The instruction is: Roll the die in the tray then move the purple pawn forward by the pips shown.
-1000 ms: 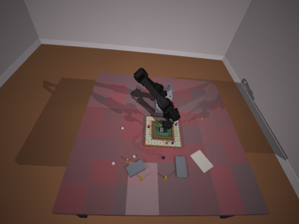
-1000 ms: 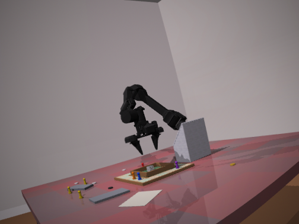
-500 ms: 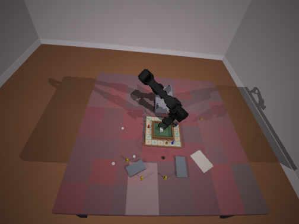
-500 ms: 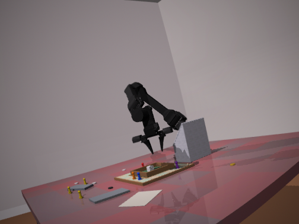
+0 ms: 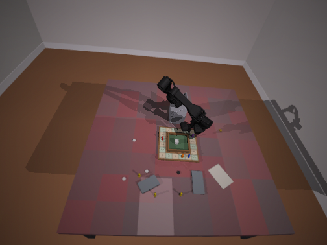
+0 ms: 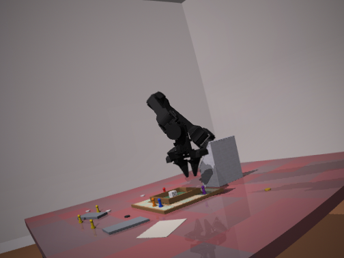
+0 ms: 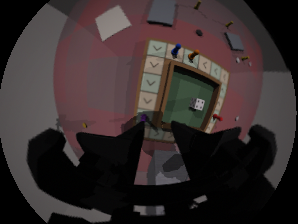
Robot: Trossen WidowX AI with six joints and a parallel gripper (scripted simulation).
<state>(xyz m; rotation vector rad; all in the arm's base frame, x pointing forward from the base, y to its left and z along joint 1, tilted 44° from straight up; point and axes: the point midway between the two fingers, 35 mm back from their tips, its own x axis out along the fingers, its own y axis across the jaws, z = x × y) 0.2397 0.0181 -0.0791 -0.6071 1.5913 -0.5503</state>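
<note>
The purple pawn [image 5: 193, 135] [image 6: 203, 190] [image 7: 144, 118] stands upright on the track of the board [image 5: 162, 155] [image 7: 151, 82], on the side towards the arm. The white die [image 5: 176, 141] [image 6: 173, 194] [image 7: 198, 104] lies inside the green-floored tray [image 5: 178, 151] [image 7: 180, 89], with several dark pips on its top in the wrist view. My gripper [image 6: 191, 175] [image 7: 158, 123] is partly open, empty and points down above the board. In the wrist view the pawn is close beside the left fingertip, but the fingers are above it, not around it.
A red pawn [image 5: 162, 138] [image 7: 217, 117], an orange pawn [image 5: 182, 156] [image 7: 193, 55] and a blue pawn [image 5: 189, 156] [image 7: 176, 50] stand on the board. A grey block [image 6: 225, 162] is behind it. Grey slabs [image 5: 148, 183] [image 5: 198, 182], a white card [image 5: 220, 176] and yellow pieces lie around.
</note>
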